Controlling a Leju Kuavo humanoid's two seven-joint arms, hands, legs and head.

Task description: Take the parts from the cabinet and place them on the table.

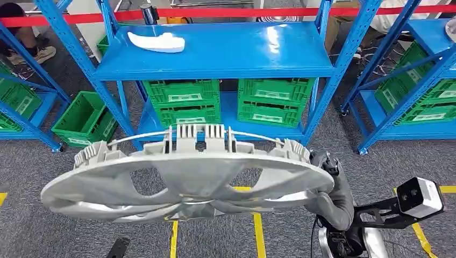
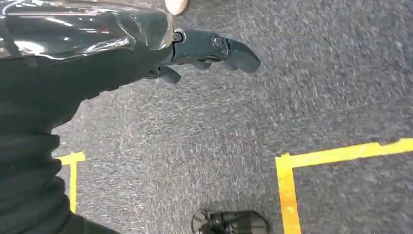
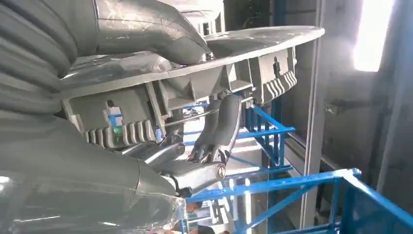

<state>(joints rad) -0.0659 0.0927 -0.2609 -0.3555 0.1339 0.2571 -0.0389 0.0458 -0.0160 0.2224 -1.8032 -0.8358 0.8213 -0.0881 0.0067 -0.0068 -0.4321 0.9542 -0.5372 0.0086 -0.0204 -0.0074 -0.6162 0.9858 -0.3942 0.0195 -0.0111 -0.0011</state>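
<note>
A big silver wheel cover (image 1: 183, 180) with clips around its rim hangs level in front of me, low in the head view. My right hand (image 1: 329, 185) grips its right edge. In the right wrist view the thumb lies on the cover's (image 3: 204, 63) face and the grey fingers (image 3: 221, 124) hook under the rim. My left hand (image 2: 204, 51) hangs over the grey carpet, fingers stretched out and holding nothing. A white moulded part (image 1: 157, 42) lies on the blue cabinet shelf (image 1: 242, 54), towards its left end.
Green crates (image 1: 231, 102) fill the lower shelf, and another green crate (image 1: 83, 118) stands on the floor at the left. More blue racks (image 1: 414, 91) flank both sides. Red tape (image 1: 258, 12) runs behind the cabinet, with a person's shoe (image 1: 43, 54) beyond. Yellow lines (image 2: 292, 175) mark the carpet.
</note>
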